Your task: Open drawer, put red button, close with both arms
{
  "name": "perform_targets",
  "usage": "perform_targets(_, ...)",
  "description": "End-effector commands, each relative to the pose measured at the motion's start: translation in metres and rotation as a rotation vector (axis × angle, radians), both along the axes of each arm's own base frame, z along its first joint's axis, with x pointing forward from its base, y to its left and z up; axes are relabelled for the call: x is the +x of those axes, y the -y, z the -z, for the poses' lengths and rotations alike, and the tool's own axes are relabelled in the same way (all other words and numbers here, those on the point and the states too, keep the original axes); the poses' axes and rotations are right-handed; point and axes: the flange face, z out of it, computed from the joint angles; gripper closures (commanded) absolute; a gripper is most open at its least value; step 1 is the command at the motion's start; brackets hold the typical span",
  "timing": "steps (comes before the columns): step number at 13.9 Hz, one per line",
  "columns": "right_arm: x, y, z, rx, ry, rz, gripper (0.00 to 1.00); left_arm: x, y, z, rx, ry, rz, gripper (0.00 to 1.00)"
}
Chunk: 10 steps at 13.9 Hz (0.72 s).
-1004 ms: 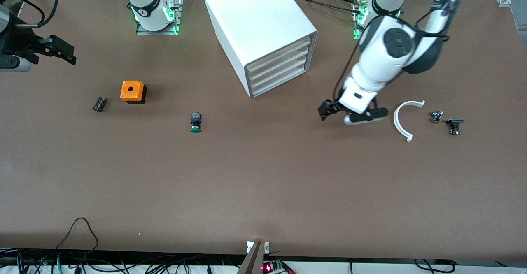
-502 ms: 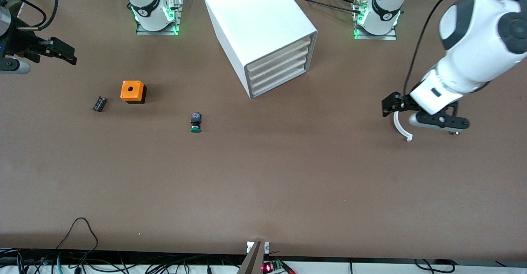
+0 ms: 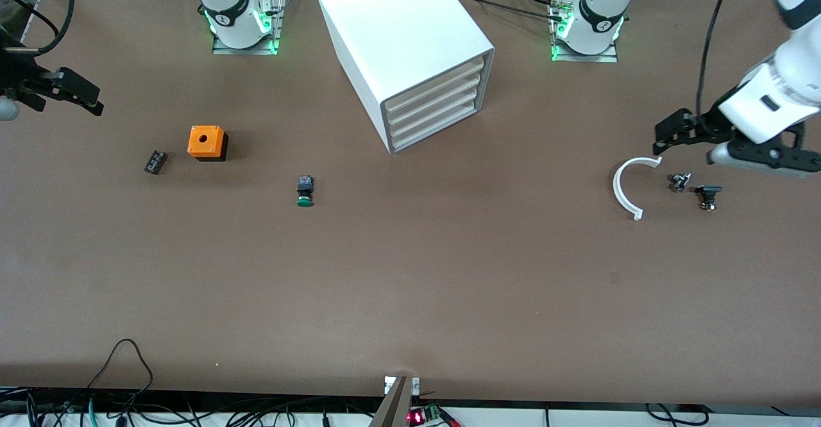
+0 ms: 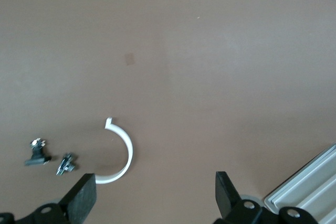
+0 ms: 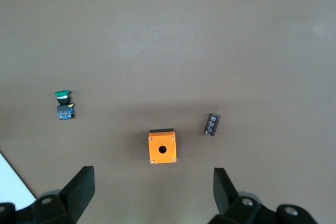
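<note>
At the table's left-arm end, our black left gripper, jaws apart, hovers high near the white plastic arc. Our black right gripper waits, jaws apart.

An orange box sits beside a small black block. A green-capped button lies nearer the camera. A white curved strip lies toward the left arm's end.

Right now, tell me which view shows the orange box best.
The right wrist view: the orange box sits large, top hole plain. The front view shows it smaller, beside the small black part. The left wrist view misses it.
</note>
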Motion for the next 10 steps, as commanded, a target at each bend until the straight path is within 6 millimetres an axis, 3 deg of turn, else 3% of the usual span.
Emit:
perform_targets(1, -0.002, -0.001, -0.006, 0.004, 0.019, 0.012, 0.0, -0.016, -0.018, -0.018, 0.045, -0.003, 0.006, 0.0)
perform_targets(4, -0.002, 0.001, -0.005, 0.007, 0.013, 0.016, 0.0, -0.022, -0.032, -0.021, 0.062, -0.004, -0.012, 0.0)
perform_targets(10, -0.002, 0.01, -0.002, 0.001, 0.0, 0.013, 0.0, -0.021, -0.03, -0.023, 0.065, -0.023, -0.01, 0.0)
